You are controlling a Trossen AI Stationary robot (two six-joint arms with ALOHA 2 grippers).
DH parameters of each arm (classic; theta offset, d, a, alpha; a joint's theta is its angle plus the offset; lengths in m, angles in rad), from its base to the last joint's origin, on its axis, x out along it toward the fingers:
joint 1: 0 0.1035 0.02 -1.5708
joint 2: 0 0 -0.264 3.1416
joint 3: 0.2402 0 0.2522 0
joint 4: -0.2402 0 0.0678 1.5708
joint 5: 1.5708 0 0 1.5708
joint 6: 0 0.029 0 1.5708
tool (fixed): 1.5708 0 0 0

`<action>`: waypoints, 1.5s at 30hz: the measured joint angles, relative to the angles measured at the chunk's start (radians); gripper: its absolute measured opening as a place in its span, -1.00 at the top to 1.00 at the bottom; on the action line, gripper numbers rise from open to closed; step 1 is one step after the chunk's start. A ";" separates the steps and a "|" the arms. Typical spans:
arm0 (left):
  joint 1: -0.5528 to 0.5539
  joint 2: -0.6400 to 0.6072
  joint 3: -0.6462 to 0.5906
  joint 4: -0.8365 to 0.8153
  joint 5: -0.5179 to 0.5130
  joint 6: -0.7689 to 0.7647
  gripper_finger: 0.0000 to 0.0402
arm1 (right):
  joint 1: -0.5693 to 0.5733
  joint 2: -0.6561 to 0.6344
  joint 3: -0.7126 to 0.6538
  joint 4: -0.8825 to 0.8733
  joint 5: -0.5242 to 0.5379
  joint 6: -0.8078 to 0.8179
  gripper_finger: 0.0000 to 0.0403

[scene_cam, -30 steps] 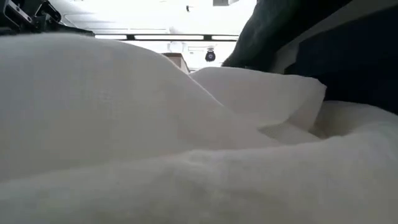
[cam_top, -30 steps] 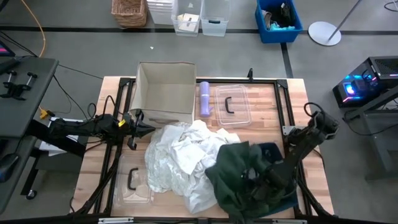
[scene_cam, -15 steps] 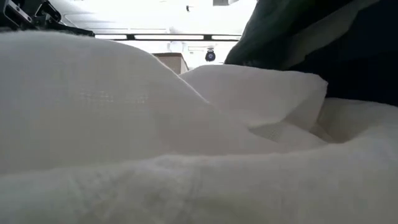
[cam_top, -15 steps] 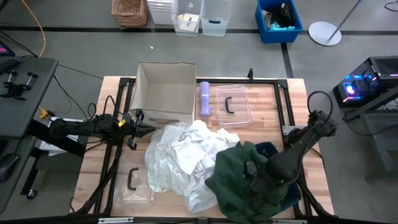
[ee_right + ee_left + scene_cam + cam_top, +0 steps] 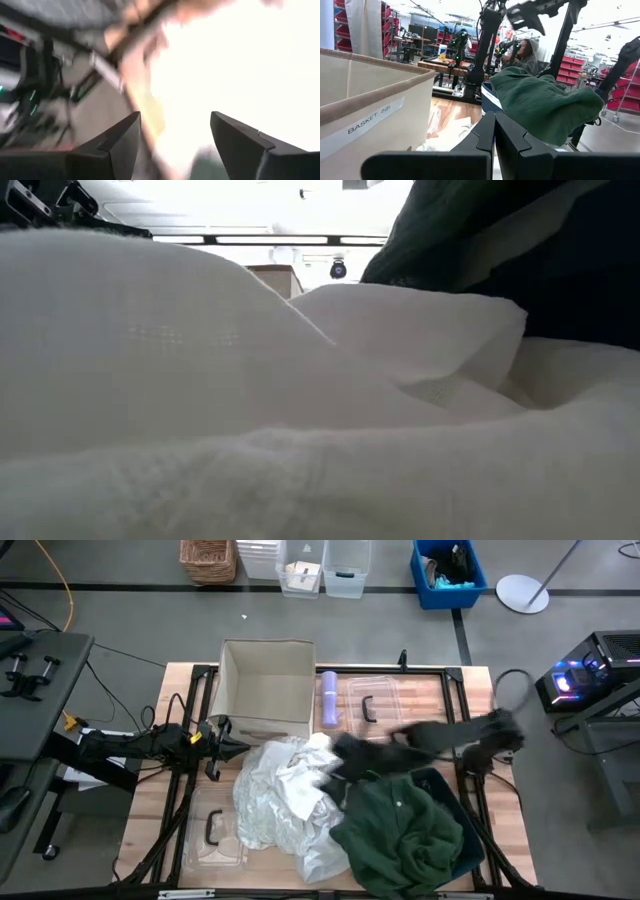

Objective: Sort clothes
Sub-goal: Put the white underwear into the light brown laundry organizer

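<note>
A dark green shirt [image 5: 400, 835] lies heaped at the near right, in a dark blue box [image 5: 445, 788]. A crumpled pile of white fabric [image 5: 280, 795] lies mid-table and fills the low view [image 5: 250, 380]. My right gripper [image 5: 342, 752] is blurred. It hangs over the pile's far right part, and its fingers [image 5: 175, 117] are open with nothing between them. My left gripper [image 5: 235, 748] waits at the pile's left edge beside the box, its fingers [image 5: 495, 125] shut and empty. The green shirt [image 5: 545, 102] shows beyond it.
An open fabric box [image 5: 265, 690] labelled as a basket stands at the far left. Beside it lie a purple roll [image 5: 329, 698] and a clear lid with a handle [image 5: 372, 708]. A second clear lid [image 5: 213, 830] lies near left. Black frame bars edge the table.
My right gripper has opened and let go of the green shirt. It has then risen and swung fast toward the table's left and far side, over the white pile. The green shirt has settled into a flatter heap at the near right.
</note>
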 joint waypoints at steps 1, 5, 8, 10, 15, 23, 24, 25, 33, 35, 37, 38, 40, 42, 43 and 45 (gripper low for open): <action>0.000 0.000 0.000 0.000 0.000 0.000 1.00 | -0.037 0.036 -0.004 0.092 -0.002 -0.100 -0.17; 0.000 0.000 0.000 0.000 0.000 0.000 1.00 | -0.118 0.199 0.011 0.352 -0.136 -0.431 -0.17; 0.000 0.000 0.000 0.000 0.000 0.000 1.00 | -0.132 0.303 0.047 0.316 -0.193 -0.552 -0.17; 0.000 0.000 0.000 0.000 0.000 0.000 1.00 | -0.137 0.369 0.062 0.249 -0.166 -0.553 -0.17; 0.000 0.000 0.000 0.000 0.000 0.000 1.00 | -0.139 0.474 0.074 0.195 -0.113 -0.488 -0.17; 0.000 0.000 0.000 0.000 0.000 0.000 1.00 | -0.135 0.553 0.076 0.196 -0.086 -0.356 -0.13; 0.000 0.000 0.000 0.000 0.000 0.000 1.00 | -0.135 0.554 0.076 0.194 -0.077 -0.326 -0.07; 0.000 0.000 0.000 0.000 0.000 0.000 1.00 | -0.137 0.555 0.077 0.189 -0.068 -0.289 0.05; 0.000 0.000 0.000 0.000 0.000 0.000 1.00 | -0.157 0.463 0.134 0.193 -0.043 -0.128 0.95; 0.000 0.000 0.000 0.000 0.000 0.000 1.00 | -0.156 0.417 0.201 0.162 0.016 -0.169 0.96; 0.000 0.000 0.000 0.000 0.000 0.000 1.00 | -0.155 0.379 0.289 0.128 0.080 -0.241 0.97; 0.000 0.000 0.000 0.000 0.000 0.000 1.00 | -0.155 0.362 0.340 0.115 0.110 -0.298 0.98; 0.000 0.000 0.000 0.000 0.000 0.000 1.00 | -0.159 0.303 0.360 0.202 0.160 -0.432 0.98; 0.000 0.000 0.000 0.000 0.000 0.000 1.00 | -0.172 0.209 0.293 0.348 0.190 -0.534 0.98; 0.000 0.000 0.000 0.000 0.000 0.000 1.00 | -0.185 0.168 0.274 0.397 0.214 -0.577 0.98; 0.000 0.000 0.000 0.000 0.001 0.000 1.00 | -0.220 0.118 0.260 0.430 0.294 -0.662 0.99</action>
